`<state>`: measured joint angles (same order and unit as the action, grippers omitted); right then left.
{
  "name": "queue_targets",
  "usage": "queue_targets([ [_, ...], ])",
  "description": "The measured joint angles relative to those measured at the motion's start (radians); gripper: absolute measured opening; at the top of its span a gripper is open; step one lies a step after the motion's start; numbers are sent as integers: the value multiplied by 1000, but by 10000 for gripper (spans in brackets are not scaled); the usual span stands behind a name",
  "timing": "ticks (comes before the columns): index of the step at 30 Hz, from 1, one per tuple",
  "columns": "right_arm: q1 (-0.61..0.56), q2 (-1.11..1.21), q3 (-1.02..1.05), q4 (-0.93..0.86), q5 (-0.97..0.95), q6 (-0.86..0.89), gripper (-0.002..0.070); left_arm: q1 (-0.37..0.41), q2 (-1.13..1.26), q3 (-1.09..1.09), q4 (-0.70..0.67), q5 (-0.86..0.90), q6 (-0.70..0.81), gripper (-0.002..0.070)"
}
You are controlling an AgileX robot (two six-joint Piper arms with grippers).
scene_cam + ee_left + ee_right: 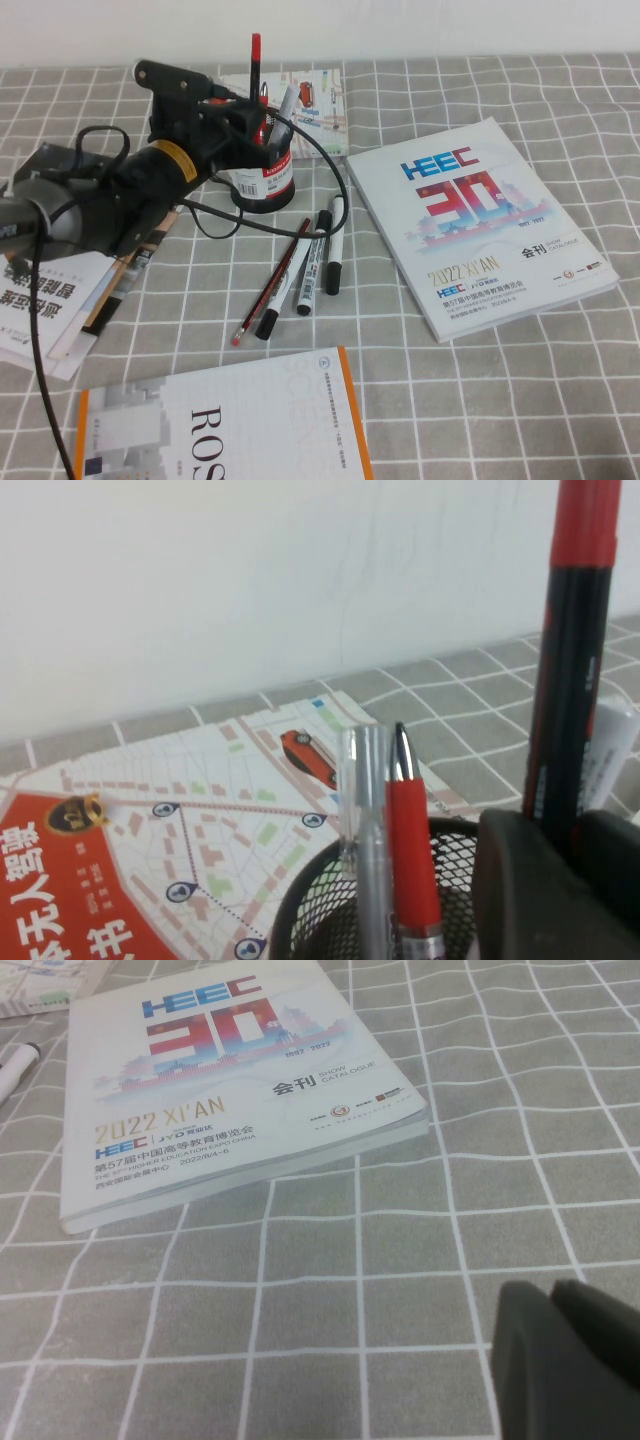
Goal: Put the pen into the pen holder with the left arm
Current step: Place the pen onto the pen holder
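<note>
We see the pen holder [266,183] standing on the checked cloth [480,400] near the back of the table, just in front of a map leaflet [318,108]. In the left wrist view its mesh rim [300,900] shows a clear-barrelled pen [368,810] and a red-barrelled pen [410,830] standing inside it. The pen [256,62] stands upright above the holder, its lower end pinched between the pads of the left gripper [258,122], whose jaws are closed narrowly on it; its tip is hidden behind the fingers [520,880], so we cannot tell whether it has entered the cup. The right gripper [570,1360] shows only as dark finger ends at the edge of its own wrist view, close together above bare cloth near a white catalogue [480,220] and holding nothing. Loose markers [310,265] and a thin red pencil [272,285] lie just in front of the holder. Books at the near and left edges are cut off.
</note>
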<state>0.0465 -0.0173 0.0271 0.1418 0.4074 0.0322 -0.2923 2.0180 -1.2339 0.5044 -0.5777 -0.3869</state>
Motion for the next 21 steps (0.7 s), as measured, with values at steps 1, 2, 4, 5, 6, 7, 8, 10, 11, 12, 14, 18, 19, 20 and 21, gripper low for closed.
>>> queue_targets([
  [1,0,0,0,0,0,0,-15,0,0,0,4,0,0,81],
  [2,0,0,0,0,0,0,-15,0,0,0,8,0,-2,100],
  [4,0,0,0,0,0,0,-15,0,0,0,8,0,-2,155],
  [5,0,0,0,0,0,0,-15,0,0,-2,8,0,-2,183],
  [6,0,0,0,0,0,0,-15,0,0,-2,8,2,-2,216],
  [7,0,0,0,0,0,0,-15,0,0,-2,11,8,-4,244],
  [8,0,0,0,0,0,0,-15,0,-3,-2,11,17,-6,264],
  [10,0,0,0,0,0,0,-15,0,-16,-2,14,44,-10,282],
  [11,0,0,0,0,0,0,-15,0,-31,-2,15,76,-10,291],
  [12,0,0,0,0,0,0,-15,0,-47,-2,15,95,-10,293],
  [14,0,0,0,0,0,0,-15,0,-83,-2,17,137,-19,298],
  [18,0,0,0,0,0,0,-15,0,-183,-2,88,216,-88,274],
  [19,0,0,0,0,0,0,-15,0,-213,0,119,234,-125,238],
  [20,0,0,0,0,0,0,-15,0,-245,6,151,246,-167,193],
  [21,0,0,0,0,0,0,-15,0,-279,13,178,253,-201,148],
])
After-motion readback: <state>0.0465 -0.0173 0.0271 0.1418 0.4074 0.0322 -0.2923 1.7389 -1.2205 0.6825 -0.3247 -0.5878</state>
